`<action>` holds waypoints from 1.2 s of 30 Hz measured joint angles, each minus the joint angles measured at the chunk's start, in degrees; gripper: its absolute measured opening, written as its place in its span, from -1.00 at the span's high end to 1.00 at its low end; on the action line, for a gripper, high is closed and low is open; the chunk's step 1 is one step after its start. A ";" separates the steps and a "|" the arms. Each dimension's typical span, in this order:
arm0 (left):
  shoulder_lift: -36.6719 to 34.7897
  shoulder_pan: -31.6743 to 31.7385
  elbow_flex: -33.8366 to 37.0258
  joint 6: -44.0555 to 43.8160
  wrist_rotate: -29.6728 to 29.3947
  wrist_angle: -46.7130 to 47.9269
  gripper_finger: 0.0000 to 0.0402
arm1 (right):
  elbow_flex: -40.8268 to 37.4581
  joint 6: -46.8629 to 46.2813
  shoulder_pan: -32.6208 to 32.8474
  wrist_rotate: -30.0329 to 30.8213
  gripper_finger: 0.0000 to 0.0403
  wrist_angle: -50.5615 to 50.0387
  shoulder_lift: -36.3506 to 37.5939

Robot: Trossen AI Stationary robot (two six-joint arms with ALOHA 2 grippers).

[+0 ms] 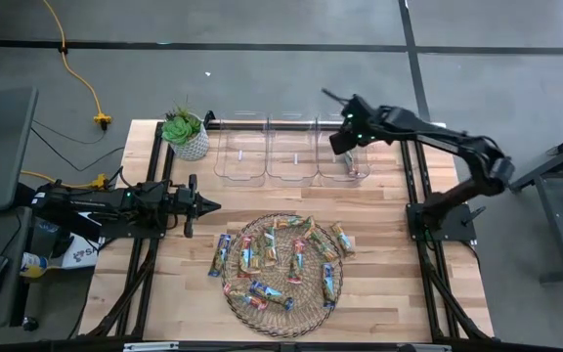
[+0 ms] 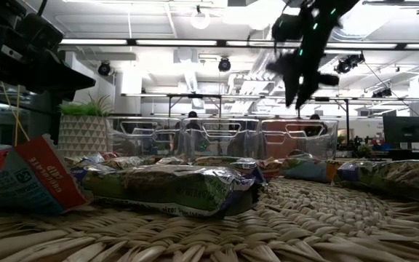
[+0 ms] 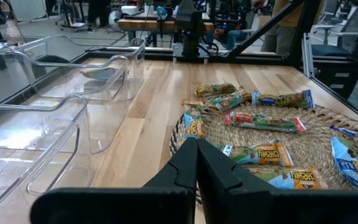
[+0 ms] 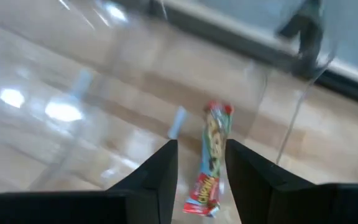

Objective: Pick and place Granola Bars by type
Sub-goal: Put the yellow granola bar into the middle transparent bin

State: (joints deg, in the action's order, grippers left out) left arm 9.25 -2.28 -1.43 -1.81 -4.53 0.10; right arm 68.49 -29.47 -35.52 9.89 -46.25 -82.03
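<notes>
Overhead, right gripper (image 1: 344, 143) w/ jaws parted above rightmost clear bin (image 1: 343, 172), red-and-tan bar (image 4: 210, 158) seen between its fingers, other Granola Bars (image 1: 283, 259) shiny, blue/green/tan, on wicker mat (image 1: 306, 298), left gripper (image 1: 210, 206) shut, idle over bench (image 1: 389, 264).

Even overhead light fell bright on the table (image 1: 379, 293), with soft, faint shadows. In the low view ceiling strip lights (image 2: 195, 45) glared and the near wicker mat (image 2: 195, 233) lay out of focus. The right wrist view was smeared with motion blur, with glare spots on the clear bin (image 4: 61, 112).
</notes>
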 joint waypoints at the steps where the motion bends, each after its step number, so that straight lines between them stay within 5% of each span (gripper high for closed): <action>1: 0.01 0.00 0.02 -0.02 0.00 0.00 0.99 | 0.00 0.09 0.12 -0.73 0.41 1.05 1.90; 16: -0.01 -0.01 0.01 -0.02 0.01 0.00 0.99 | 0.05 -3.29 8.77 -14.91 0.44 12.65 21.60; 36: -0.02 0.01 0.01 -0.02 0.02 0.00 0.99 | 0.07 -21.83 30.35 -22.33 0.47 8.69 17.91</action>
State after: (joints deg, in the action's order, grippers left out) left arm 9.23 -2.27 -1.42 -1.83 -4.51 0.10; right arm 68.55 -51.30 -5.17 -12.44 -37.56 -64.12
